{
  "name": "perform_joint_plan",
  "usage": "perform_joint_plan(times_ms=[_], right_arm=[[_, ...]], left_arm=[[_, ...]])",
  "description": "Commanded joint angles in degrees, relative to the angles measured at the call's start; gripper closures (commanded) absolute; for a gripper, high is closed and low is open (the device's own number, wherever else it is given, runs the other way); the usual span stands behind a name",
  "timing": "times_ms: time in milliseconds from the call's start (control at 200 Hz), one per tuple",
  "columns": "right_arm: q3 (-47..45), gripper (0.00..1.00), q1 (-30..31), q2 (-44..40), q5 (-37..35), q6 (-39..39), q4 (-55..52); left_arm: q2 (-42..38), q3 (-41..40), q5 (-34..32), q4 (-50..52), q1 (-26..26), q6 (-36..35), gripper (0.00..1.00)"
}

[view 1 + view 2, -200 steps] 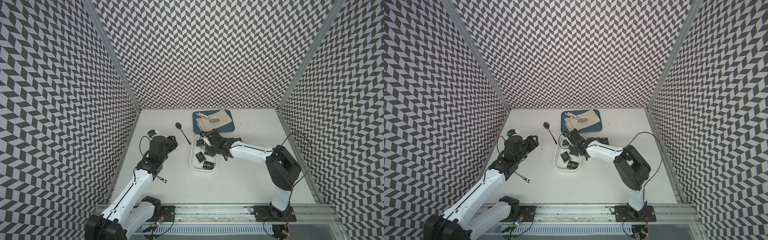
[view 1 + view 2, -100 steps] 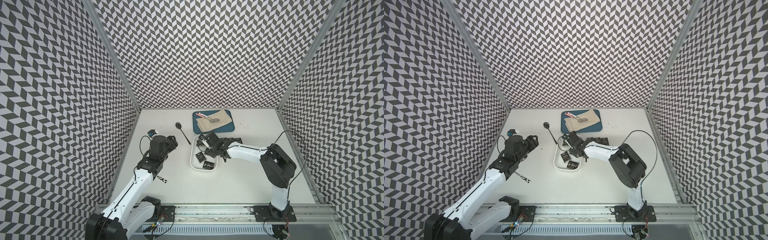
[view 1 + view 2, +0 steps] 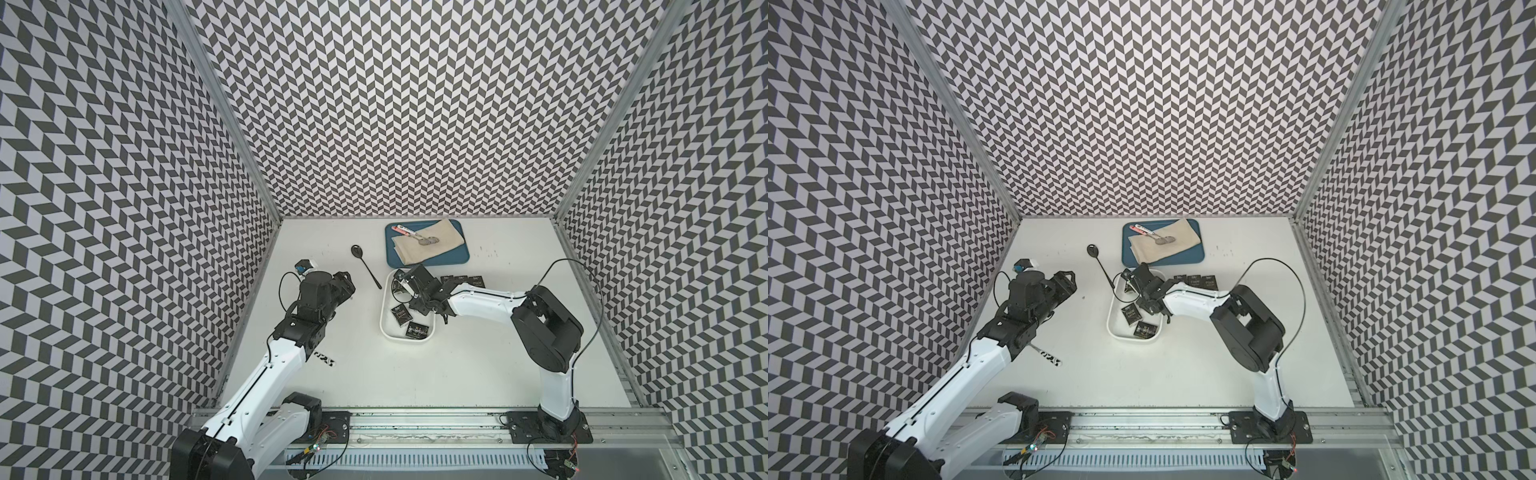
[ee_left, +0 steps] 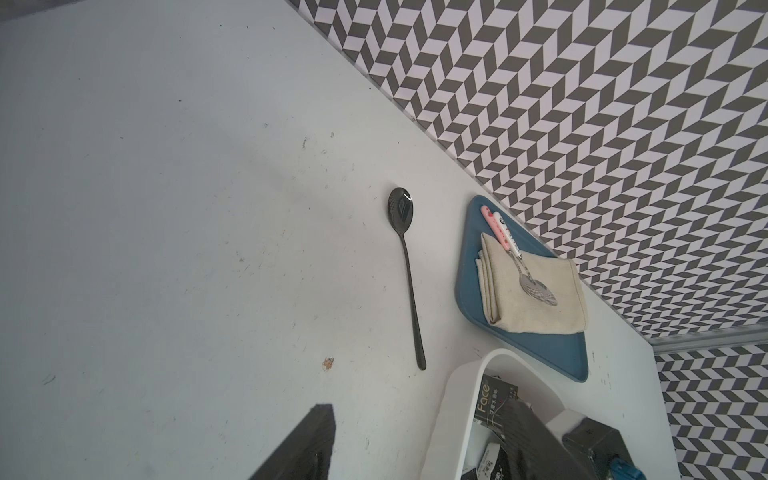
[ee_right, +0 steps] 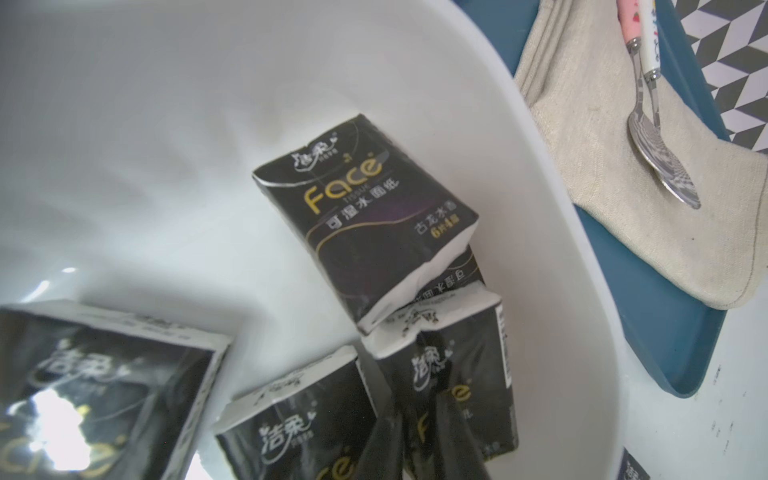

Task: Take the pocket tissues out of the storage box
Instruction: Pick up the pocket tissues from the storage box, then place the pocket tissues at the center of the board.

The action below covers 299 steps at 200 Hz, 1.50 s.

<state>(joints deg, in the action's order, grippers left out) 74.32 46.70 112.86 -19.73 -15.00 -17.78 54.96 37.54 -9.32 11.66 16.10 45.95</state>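
Where the right arm reaches in from the right side of both top views, the white box [image 3: 383, 312] [image 3: 1109, 320] sits near the middle of the table. It is a shallow tub with rounded corners and sloping walls, just below the blue tray [image 3: 432, 261]. The tissue packets [image 5: 365, 216] are small flat rectangles in glossy black wrap, with "Face" in gold across the front, white Chinese characters under it, and white showing at the folded ends. In the right wrist view several show inside the box: one leans at the centre of the frame on top of another, two stand side by side along the bottom edge, and one at the lower left has glare on it. In a top view two flat ones [image 3: 400, 324] lie in the lower half of the box, while a short row of packets [image 3: 463, 281] lies outside it on the table, just right of its upper end. The right gripper [image 5: 415, 409] is down in the upper end of the box, its two black fingers [image 5: 455, 444] drawn close together and pinching the gripped packet [image 5: 461, 365], whose top edge is creased. The left gripper [image 3: 347, 286] hangs over bare table at centre left, well apart from the box, its fingers spread with nothing between them.
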Motion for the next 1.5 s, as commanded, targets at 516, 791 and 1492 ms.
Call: perform_joint_plan(times_ms=[516,791,1492], right_arm=[[-5.29,0.90,-6.46,-16.97,13.50,9.26,5.31],[-11.34,0.90,-20.03,-25.65,11.77,16.61,2.64],[-19.84,0.84,-34.98,-16.24,10.04,23.97,5.66]], left_arm=[[-1.95,1.46,-0.44,0.83,-0.28,-0.87,0.31],[-2.38,0.68,0.05,0.30,-0.28,-0.54,0.31],[-1.06,1.37,1.67,-1.11,-0.28,0.28,0.31]])
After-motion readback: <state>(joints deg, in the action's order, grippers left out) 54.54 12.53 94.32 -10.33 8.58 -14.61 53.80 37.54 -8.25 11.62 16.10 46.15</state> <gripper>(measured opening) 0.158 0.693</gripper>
